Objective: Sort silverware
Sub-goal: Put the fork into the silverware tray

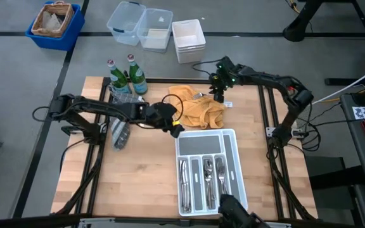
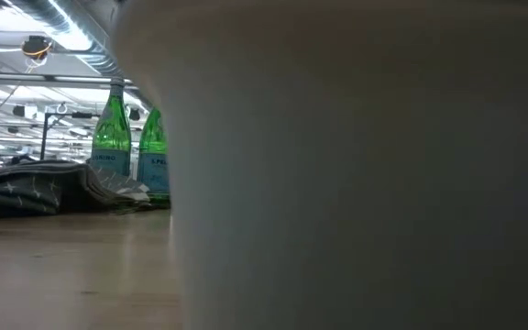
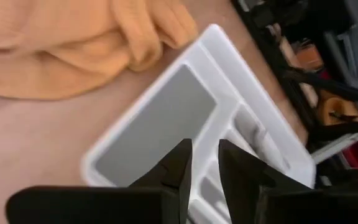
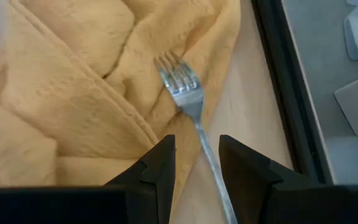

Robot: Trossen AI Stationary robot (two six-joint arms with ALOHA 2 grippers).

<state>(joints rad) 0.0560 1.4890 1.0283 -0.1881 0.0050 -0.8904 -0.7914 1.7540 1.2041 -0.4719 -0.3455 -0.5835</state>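
A silver fork (image 4: 188,99) lies with its tines on the far edge of a crumpled yellow cloth (image 1: 195,107) and its handle on the wooden table. My right gripper (image 4: 196,158) hovers open over that handle, one finger on each side, without touching it that I can see. My left gripper (image 3: 205,165) hangs above the far left corner of the white compartmented tray (image 3: 166,118), its fingers a little apart with nothing between them. Several pieces of silverware (image 1: 208,176) lie in the tray's long compartments.
Two green bottles (image 1: 124,77) stand at the table's far left, with a grey patterned cloth (image 1: 120,133) nearer. Beyond the far edge are a blue basket (image 1: 54,24) and clear and white bins (image 1: 151,28). A pale surface (image 2: 365,183) fills most of the low view.
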